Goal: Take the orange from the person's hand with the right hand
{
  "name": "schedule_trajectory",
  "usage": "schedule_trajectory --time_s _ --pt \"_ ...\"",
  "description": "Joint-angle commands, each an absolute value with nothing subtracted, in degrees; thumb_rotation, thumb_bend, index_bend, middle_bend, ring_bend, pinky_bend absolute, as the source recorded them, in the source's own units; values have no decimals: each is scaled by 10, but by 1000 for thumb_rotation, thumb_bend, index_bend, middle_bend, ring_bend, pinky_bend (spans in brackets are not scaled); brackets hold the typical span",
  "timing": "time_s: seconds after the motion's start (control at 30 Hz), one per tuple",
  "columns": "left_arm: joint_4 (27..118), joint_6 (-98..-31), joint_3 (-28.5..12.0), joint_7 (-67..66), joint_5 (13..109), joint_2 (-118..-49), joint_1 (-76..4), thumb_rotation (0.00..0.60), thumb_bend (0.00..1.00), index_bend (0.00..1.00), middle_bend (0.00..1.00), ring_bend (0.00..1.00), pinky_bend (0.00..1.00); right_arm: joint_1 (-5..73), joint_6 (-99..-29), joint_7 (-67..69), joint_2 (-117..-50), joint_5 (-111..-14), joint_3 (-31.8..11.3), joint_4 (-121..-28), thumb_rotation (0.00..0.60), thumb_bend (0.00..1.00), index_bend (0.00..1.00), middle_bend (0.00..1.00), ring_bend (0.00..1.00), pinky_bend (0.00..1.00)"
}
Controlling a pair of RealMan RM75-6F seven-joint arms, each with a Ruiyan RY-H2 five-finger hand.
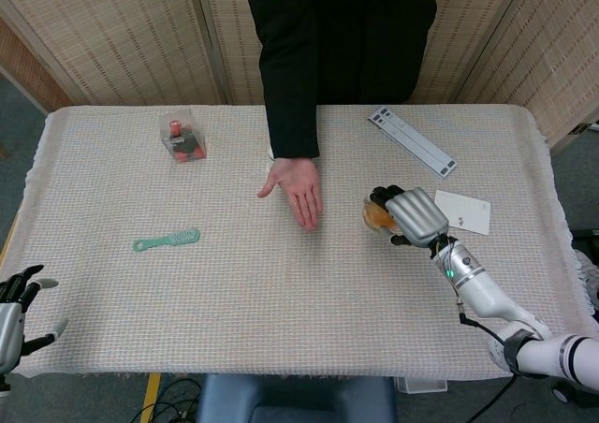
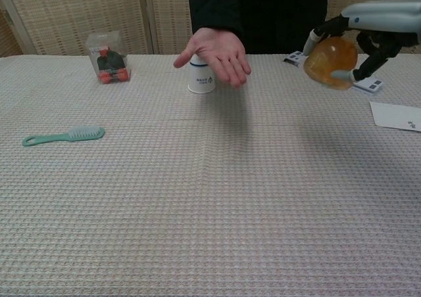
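My right hand [image 1: 412, 215] [image 2: 368, 37] grips the orange [image 1: 377, 216] [image 2: 330, 62] from the side, fingers wrapped around it, above the right half of the table. The person's hand [image 1: 298, 189] [image 2: 218, 52] is held out palm up and empty over the table's middle, well to the left of the orange. My left hand [image 1: 17, 311] hangs off the table's near left corner with fingers apart and nothing in it; only the head view shows it.
A white cup [image 2: 202, 78] stands under the person's hand. A green brush [image 1: 167, 241] lies left, a clear box with red items [image 1: 182, 138] at the back left. A grey strip [image 1: 412, 141] lies beyond my right hand and a white card [image 1: 461, 211] lies right of it.
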State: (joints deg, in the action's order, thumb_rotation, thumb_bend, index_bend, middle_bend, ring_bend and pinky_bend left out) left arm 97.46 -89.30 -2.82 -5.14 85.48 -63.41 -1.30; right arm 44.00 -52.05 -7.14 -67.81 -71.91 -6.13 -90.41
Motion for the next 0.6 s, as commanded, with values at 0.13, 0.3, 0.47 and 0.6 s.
schedule_trajectory --time_s 0.13,0.3,0.47,0.6 --pt "979 -892 -30 -58 861 -635 -18 600 220 357 195 201 239 445 -456 -57 -736 -688 -47 -824 600 621 568 355 334 597" --pt "979 -887 -29 -61 857 -635 -19 600 220 357 195 201 239 451 -436 -66 -769 -685 -43 -783 600 589 255 202 139 264" --pt "979 -883 -28 -61 857 -638 -21 600 220 357 195 201 239 444 -448 -73 -757 -685 -46 -799 600 559 0 11 0 17" --pt "975 -877 -29 -60 854 -641 -24 600 220 357 195 201 239 416 -500 -85 -718 -689 -49 -848 600 559 0 0 0 12"
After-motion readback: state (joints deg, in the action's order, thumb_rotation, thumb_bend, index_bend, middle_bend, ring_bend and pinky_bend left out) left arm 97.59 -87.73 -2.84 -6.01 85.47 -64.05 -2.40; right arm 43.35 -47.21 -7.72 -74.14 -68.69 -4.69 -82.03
